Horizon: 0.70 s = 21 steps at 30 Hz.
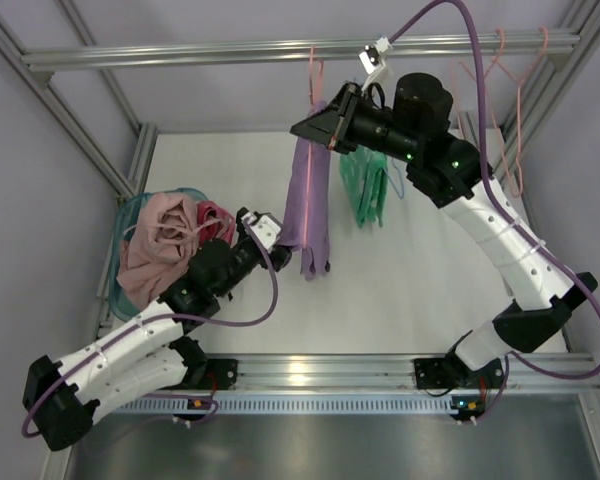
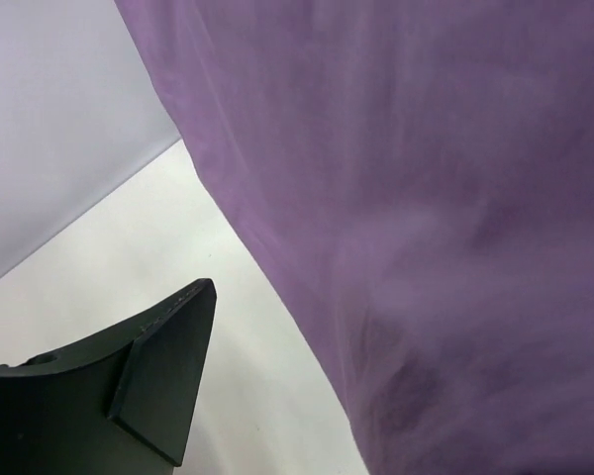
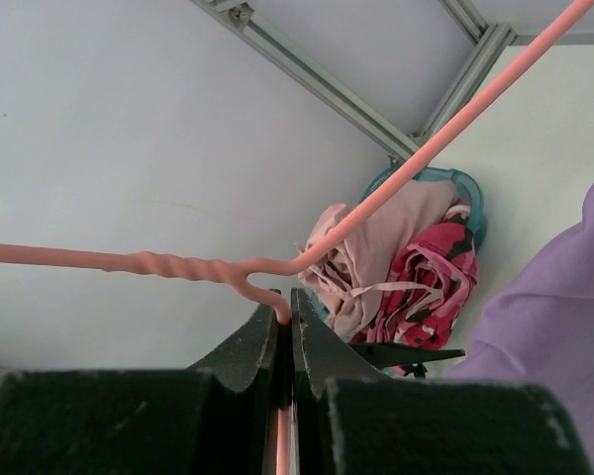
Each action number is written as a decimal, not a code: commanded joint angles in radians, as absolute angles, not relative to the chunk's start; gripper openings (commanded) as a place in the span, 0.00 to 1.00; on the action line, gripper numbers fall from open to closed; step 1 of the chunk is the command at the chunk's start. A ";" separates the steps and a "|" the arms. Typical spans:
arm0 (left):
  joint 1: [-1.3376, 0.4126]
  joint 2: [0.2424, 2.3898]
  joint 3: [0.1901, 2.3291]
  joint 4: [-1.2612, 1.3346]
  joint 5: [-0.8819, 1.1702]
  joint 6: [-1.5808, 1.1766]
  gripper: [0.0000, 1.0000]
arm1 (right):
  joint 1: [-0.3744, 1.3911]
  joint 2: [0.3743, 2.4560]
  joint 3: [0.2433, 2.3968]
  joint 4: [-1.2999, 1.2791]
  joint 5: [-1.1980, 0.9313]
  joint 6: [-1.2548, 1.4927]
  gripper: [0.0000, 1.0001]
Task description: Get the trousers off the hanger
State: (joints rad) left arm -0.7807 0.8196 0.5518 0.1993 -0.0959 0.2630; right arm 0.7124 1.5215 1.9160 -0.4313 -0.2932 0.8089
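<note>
The lilac trousers (image 1: 308,205) hang long and narrow over the salmon-pink wire hanger (image 1: 313,75), whose hook is on the top rail. My right gripper (image 1: 320,128) is up at the hanger's neck. In the right wrist view it (image 3: 289,315) is shut on the hanger wire (image 3: 178,265) just below the twist. My left gripper (image 1: 273,232) is low, at the left edge of the trousers' lower half. In the left wrist view only one black finger (image 2: 163,371) shows, apart from the trousers (image 2: 426,218); the jaws stand wide and the other finger is hidden by the cloth.
A teal basket (image 1: 130,210) at the left holds a heap of pink and red clothes (image 1: 170,240). A green patterned garment (image 1: 368,190) hangs right of the trousers. Bare pink hangers (image 1: 510,100) hang at the far right. The metal rail (image 1: 230,52) crosses the top.
</note>
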 commanded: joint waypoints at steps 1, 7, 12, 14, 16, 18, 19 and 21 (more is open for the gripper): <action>-0.785 0.818 0.610 0.350 -0.079 0.200 0.80 | 0.706 1.476 1.902 -0.288 -0.327 0.842 0.00; -0.790 0.877 0.710 0.353 -0.014 0.068 0.80 | 0.706 1.477 1.876 -0.275 -0.345 0.851 0.00; -0.813 0.903 0.764 0.359 -0.009 0.048 0.79 | 0.704 1.480 1.865 -0.276 -0.344 0.845 0.00; -0.827 0.902 0.778 0.359 -0.005 0.048 0.79 | 0.703 1.483 1.865 -0.276 -0.342 0.847 0.00; -0.836 0.894 0.785 0.357 0.029 0.045 0.75 | 0.698 1.488 1.865 -0.275 -0.344 0.851 0.00; -0.841 0.891 0.788 0.356 0.025 0.029 0.57 | 0.693 1.489 1.865 -0.276 -0.345 0.848 0.00; -0.841 0.888 0.793 0.356 0.018 0.014 0.51 | 0.689 1.488 1.862 -0.276 -0.347 0.845 0.00; -0.841 0.888 0.808 0.336 0.017 0.005 0.33 | 0.680 1.480 1.853 -0.279 -0.351 0.835 0.00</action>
State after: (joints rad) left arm -0.8349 0.9077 0.7399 0.2420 -0.0002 0.0418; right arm 0.6987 1.5204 1.8542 -0.3874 -0.3347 0.8394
